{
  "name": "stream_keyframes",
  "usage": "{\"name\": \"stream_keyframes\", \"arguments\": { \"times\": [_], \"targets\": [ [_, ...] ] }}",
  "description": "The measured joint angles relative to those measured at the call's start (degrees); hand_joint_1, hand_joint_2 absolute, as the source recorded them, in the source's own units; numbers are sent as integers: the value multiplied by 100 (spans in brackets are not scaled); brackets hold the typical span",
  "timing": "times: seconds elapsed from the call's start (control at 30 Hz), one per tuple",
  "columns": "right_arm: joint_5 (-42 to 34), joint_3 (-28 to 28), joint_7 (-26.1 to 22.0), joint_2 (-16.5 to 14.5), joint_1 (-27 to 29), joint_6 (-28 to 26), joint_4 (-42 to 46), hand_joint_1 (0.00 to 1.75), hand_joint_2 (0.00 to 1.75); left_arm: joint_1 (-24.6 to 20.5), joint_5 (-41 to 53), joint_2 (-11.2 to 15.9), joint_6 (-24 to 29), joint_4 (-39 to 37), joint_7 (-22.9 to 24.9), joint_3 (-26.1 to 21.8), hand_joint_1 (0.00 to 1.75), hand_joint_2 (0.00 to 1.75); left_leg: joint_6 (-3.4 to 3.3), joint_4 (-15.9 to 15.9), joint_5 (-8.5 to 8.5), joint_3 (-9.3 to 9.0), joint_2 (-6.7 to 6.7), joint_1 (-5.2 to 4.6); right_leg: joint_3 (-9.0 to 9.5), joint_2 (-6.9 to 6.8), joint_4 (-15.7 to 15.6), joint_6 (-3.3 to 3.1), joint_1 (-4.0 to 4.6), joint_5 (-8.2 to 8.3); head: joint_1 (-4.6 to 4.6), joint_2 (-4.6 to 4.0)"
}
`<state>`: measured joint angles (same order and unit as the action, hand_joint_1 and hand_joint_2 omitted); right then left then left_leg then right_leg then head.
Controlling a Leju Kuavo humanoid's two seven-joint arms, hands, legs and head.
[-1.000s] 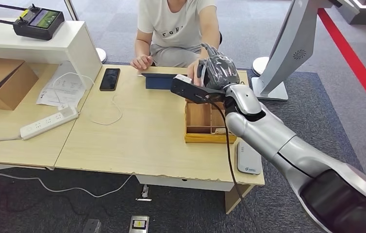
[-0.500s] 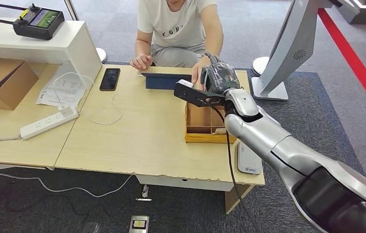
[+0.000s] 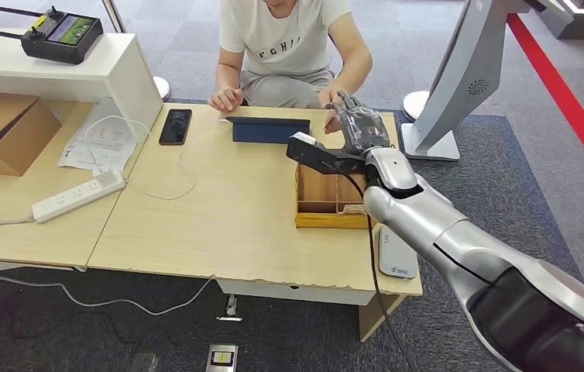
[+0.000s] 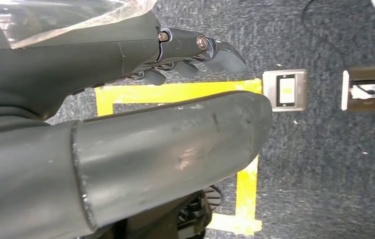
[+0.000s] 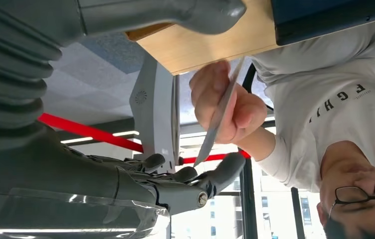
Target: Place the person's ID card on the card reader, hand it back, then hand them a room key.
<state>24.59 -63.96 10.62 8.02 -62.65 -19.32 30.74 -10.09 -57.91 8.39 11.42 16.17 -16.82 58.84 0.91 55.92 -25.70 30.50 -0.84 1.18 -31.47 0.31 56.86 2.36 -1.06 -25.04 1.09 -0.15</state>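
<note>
Right hand [image 3: 361, 124] fingers apart, empty, extended over the table's far edge beside the person's hand [image 5: 225, 102] holding the ID card [image 5: 219, 115].

Left hand [image 4: 185, 55] hangs with fingers loosely spread, holding nothing.

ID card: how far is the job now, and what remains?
Done: nothing certain; the card reader lies bare. In hand: the person's hand holds the ID card, and the open right hand reaches close to its end. Taking or returning, I cannot tell. Left: at least the room key handover.
</note>
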Motion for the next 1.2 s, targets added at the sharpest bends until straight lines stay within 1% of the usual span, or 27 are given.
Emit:
{"name": "stream_keyframes", "arguments": {
  "times": [0.2,0.5,0.63,0.77,0.87,0.93,1.0,1.07,1.13,1.2],
  "targets": [
    [118,-55,27,49,32,-30,-68,0,0,-83,2,0,61,0,-148,-1,0,0,0,1,0,-1,0,0,-1,1,0,-1,0,1,-1,0],
    [101,-62,30,207,51,-89,-69,0,0,-194,-41,0,114,0,-404,-38,0,0,0,1,0,0,1,0,0,1,0,-1,0,1,-1,0],
    [44,-62,-40,219,53,-147,-68,0,175,-239,-40,0,181,2,-497,-60,0,0,0,1,0,-1,1,0,0,1,0,-1,0,1,-2,0],
    [-230,-50,-201,216,68,-71,-65,0,175,-265,-45,0,207,5,-531,-110,0,0,0,1,0,-1,1,0,0,1,0,-1,0,1,-1,0],
    [-355,-46,-289,219,112,129,-44,0,175,-270,-56,-1,205,9,-535,-149,0,0,0,1,0,0,1,0,0,1,0,-1,0,1,-1,0],
    [-331,-56,-264,240,169,320,14,0,175,-267,-45,-2,201,9,-508,-168,0,0,0,1,0,0,1,0,-1,1,0,-1,0,1,-1,0],
    [-286,-84,-147,282,239,549,113,0,175,-266,-37,-2,201,9,-467,-182,0,0,0,1,0,0,1,0,-1,1,0,-1,0,1,-1,0],
    [-284,-123,-7,340,327,661,235,0,175,-259,-45,-2,206,9,-434,-190,0,0,0,1,0,1,0,0,-1,1,0,-1,0,1,-1,0],
    [-316,-144,161,431,441,587,412,0,175,-235,-67,1,208,8,-394,-196,0,0,0,1,0,1,0,0,-1,1,0,-1,0,1,-1,0],
    [-304,-122,428,588,595,350,724,0,175,-196,-100,4,205,7,-365,-204,0,0,0,1,0,0,1,0,-1,1,-2,-1,0,1,-1,0]
  ]
}}
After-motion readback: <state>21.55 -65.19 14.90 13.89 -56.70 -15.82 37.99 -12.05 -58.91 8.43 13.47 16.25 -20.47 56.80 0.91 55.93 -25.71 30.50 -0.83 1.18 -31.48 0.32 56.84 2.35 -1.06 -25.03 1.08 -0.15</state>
